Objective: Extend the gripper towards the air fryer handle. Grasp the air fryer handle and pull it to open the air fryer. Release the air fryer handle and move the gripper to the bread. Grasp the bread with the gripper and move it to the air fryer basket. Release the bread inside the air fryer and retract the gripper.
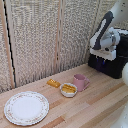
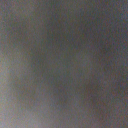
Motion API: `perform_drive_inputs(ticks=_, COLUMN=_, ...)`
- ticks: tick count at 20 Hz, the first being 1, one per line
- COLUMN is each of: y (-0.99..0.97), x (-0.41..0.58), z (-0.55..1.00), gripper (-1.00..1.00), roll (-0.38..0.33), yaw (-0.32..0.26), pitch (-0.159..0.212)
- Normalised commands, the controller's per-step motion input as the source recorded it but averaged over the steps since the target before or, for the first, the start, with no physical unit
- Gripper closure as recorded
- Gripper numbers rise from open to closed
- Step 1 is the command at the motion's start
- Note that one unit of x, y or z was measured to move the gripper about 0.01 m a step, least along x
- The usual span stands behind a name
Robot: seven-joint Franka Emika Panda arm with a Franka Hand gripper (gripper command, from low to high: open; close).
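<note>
We see black air fryer (image 1: 111, 64), golden-orange bread (image 1: 53, 83), pink mug (image 1: 80, 81) beside it, white floral-rimmed plate (image 1: 26, 107).

Pale wood table (image 1: 95, 107); glossy pink mug (image 1: 79, 81); black plastic air fryer (image 1: 112, 64).

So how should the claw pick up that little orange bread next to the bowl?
The bread lies flat on the table, a thin slab with nothing on top of it. Coming straight down from above looks best, pinching across its two long edges near the middle. The bowl sits close on the exterior view's right, so the claw should probably keep clear of that side.
</note>
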Motion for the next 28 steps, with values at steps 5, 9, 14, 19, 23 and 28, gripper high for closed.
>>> perform_drive_inputs(ticks=5, y=0.74, x=-0.045, z=0.18, gripper=1.00, roll=0.032, yaw=-0.118, pitch=0.000)
perform_drive_inputs(ticks=9, y=0.83, x=-0.128, z=0.07, gripper=1.00, roll=-0.005, yaw=-0.070, pitch=0.003)
perform_drive_inputs(ticks=14, y=0.97, x=-0.257, z=0.00, gripper=1.00, roll=-0.017, yaw=0.000, pitch=-0.005)
perform_drive_inputs(ticks=19, y=0.92, x=-0.080, z=0.00, gripper=1.00, roll=-0.007, yaw=-0.060, pitch=-0.005)
perform_drive_inputs(ticks=23, y=0.82, x=0.154, z=-0.04, gripper=1.00, roll=0.000, yaw=-0.124, pitch=-0.008)
perform_drive_inputs(ticks=28, y=0.82, x=0.087, z=-0.14, gripper=1.00, roll=0.000, yaw=-0.129, pitch=-0.029)
